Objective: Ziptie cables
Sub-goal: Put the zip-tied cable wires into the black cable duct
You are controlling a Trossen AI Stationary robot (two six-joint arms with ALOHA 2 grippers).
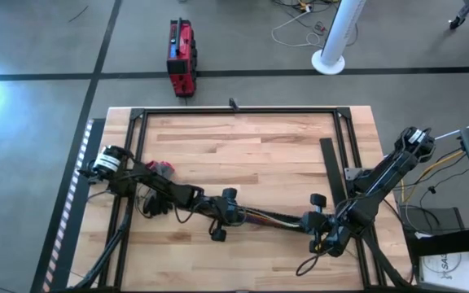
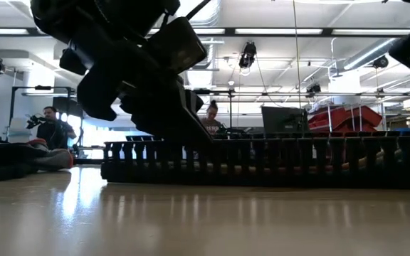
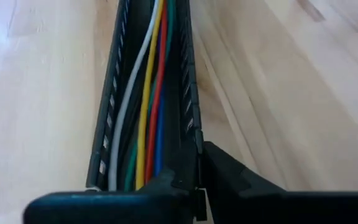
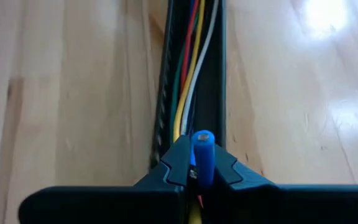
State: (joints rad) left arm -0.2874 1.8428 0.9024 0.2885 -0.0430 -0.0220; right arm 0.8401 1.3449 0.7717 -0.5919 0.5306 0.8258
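Note:
The cables (image 3: 148, 93), thin white, yellow, red, green and blue wires, run inside a black slotted duct (image 1: 271, 217) that lies on the table near its front edge. My left gripper (image 1: 236, 215) is shut at the duct's left end and my right gripper (image 1: 305, 221) is shut at its right end. In the low view the duct (image 2: 276, 160) stretches across the table under my left gripper (image 2: 184, 131). The ziptie is out of view. My left gripper holds the duct's side wall (image 3: 193, 146) at the duct's left end, with one finger (image 3: 166, 183) inside the duct over the wires and the other (image 3: 222, 168) outside. The fingers slant steeply down to the duct, which rests on the table. My right gripper pinches the wires between its two fingertips (image 4: 179, 163) at the duct's right end. A blue wire's end (image 4: 202, 149) sticks up out of the pinch. The fingers point down at the wires, which stay in the duct.
A long black bar (image 1: 328, 163) lies at the right of the table, running toward the far edge. A small red thing (image 1: 164, 168) sits by my left arm. A black frame (image 1: 234, 111) borders the table. People sit in the room beyond.

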